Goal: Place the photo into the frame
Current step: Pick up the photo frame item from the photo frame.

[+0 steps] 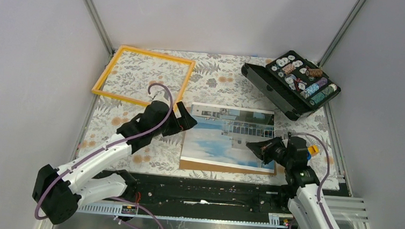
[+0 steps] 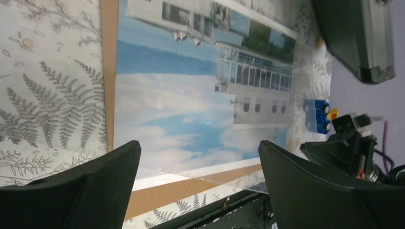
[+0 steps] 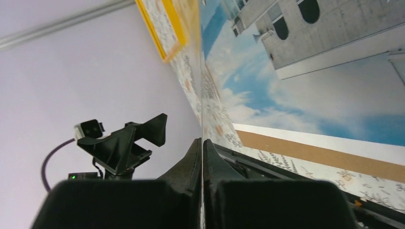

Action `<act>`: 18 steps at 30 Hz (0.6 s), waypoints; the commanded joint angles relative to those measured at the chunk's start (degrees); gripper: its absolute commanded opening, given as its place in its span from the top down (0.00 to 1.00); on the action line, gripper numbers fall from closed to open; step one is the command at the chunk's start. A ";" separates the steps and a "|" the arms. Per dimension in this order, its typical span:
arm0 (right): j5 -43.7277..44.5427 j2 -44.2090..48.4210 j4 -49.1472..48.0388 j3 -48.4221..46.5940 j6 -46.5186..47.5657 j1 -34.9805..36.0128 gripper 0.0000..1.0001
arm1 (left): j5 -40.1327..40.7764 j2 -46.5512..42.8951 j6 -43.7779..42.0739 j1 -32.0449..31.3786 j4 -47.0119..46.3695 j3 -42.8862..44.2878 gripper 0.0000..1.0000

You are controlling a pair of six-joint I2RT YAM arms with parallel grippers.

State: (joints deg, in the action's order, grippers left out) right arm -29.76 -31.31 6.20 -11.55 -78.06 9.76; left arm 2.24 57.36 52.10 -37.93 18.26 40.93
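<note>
The photo [image 1: 225, 137], blue sky and a white building on a brown backing, lies flat in the middle of the fern-print cloth. A thin clear sheet [image 2: 246, 182] lies over it, its corner reaching past the photo's near edge. My right gripper [image 1: 252, 146] is at the photo's right side, shut [image 3: 202, 140] on the clear sheet, which shows there edge-on as a thin line [image 3: 202, 95]. My left gripper [image 1: 182, 122] stands open [image 2: 199, 145] at the photo's left edge, with nothing between its fingers. The orange-yellow frame [image 1: 153, 54] lies at the back left, apart from the photo.
A black case [image 1: 277, 93] of small round parts stands open at the back right. Grey walls close in the cloth on the left, the back and the right. A black rail [image 1: 206, 187] runs along the near edge between the arm bases.
</note>
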 commanded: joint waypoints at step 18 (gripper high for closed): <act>6.93 8.61 -1.07 -0.48 -9.74 0.35 1.00 | -11.91 -12.32 39.19 3.35 11.60 -4.60 0.01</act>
State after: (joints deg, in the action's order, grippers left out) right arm -23.40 -21.98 9.96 -13.50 -86.17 9.76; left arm -1.13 47.07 74.39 -34.70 28.42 41.91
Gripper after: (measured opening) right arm 0.017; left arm 0.987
